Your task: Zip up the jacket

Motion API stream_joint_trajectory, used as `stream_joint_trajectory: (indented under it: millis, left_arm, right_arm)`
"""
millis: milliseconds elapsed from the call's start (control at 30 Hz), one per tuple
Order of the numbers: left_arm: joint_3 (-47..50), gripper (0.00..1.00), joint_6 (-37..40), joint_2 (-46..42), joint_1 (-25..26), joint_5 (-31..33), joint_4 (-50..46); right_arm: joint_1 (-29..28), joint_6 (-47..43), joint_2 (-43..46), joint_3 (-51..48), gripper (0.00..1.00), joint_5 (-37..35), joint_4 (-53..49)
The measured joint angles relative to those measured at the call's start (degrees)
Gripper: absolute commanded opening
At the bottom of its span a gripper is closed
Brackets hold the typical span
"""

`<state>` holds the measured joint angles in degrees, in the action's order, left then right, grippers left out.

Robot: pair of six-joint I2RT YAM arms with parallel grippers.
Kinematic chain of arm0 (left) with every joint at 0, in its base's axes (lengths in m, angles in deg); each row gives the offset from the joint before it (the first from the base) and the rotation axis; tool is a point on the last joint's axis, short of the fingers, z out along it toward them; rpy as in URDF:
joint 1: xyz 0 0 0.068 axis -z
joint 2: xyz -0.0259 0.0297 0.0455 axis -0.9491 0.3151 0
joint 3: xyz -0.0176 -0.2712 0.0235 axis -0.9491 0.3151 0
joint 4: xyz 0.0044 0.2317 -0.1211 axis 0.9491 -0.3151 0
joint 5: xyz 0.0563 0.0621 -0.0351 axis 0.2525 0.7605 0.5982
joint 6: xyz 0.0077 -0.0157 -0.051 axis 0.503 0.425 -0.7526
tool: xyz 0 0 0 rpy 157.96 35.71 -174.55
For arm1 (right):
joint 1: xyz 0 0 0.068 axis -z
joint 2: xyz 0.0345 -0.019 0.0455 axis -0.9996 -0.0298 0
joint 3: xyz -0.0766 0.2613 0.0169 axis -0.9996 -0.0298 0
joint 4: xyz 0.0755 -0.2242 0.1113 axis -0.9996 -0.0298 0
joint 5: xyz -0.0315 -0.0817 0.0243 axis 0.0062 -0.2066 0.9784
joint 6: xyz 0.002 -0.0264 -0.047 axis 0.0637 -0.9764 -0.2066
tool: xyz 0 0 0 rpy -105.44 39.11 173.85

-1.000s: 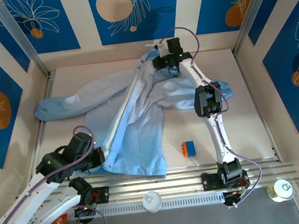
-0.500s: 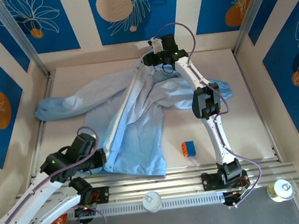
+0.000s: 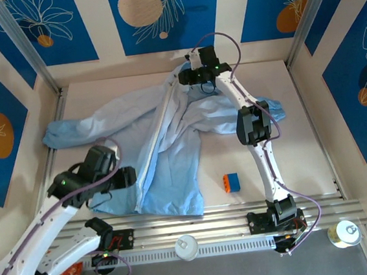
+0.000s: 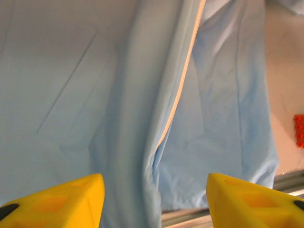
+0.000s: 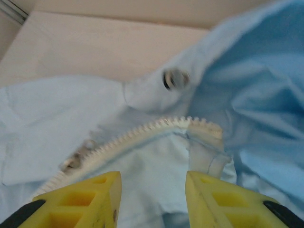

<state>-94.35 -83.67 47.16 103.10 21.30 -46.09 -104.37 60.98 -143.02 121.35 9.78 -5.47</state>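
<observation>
The light-blue jacket [image 3: 171, 145] lies spread over the table, its pale zipper [image 3: 155, 130] running diagonally from the hem up to the collar. My left gripper [image 3: 127, 176] hovers open above the hem, its yellow fingers [image 4: 57, 202] wide apart over the zipper edge [image 4: 183, 85]. My right gripper [image 3: 184, 77] is at the collar at the far end, open, its yellow fingers [image 5: 80, 199] straddling the fabric just below the top of the zipper teeth [image 5: 156, 126]. A metal snap [image 5: 174, 78] sits on the collar above the teeth.
A small orange and blue block [image 3: 231, 182] lies on the table right of the hem, also seen as the orange block [image 4: 299, 130]. The metal rail [image 3: 229, 208] runs along the near edge. A white cap [image 3: 187, 246] and a can [image 3: 344, 232] sit below it.
My left arm lifted and moved away from the near rail, over the jacket's hem. My right gripper shifted slightly at the collar.
</observation>
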Motion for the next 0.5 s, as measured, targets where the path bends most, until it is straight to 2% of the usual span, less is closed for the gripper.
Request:
stream_joint_trajectory:
  millis: [233,500]
  left_arm:
    - [-16.9,0.63,8.7,28.1,-4.9,-6.1,11.4]
    - [-46.5,0.62,13.8,61.1,-7.2,-12.8,21.2]
  right_arm:
    - [1.5,0.4,5.0,-9.1,0.39,0.0,-0.4]
    - [3.1,1.3,14.9,-18.2,0.39,0.2,1.0]
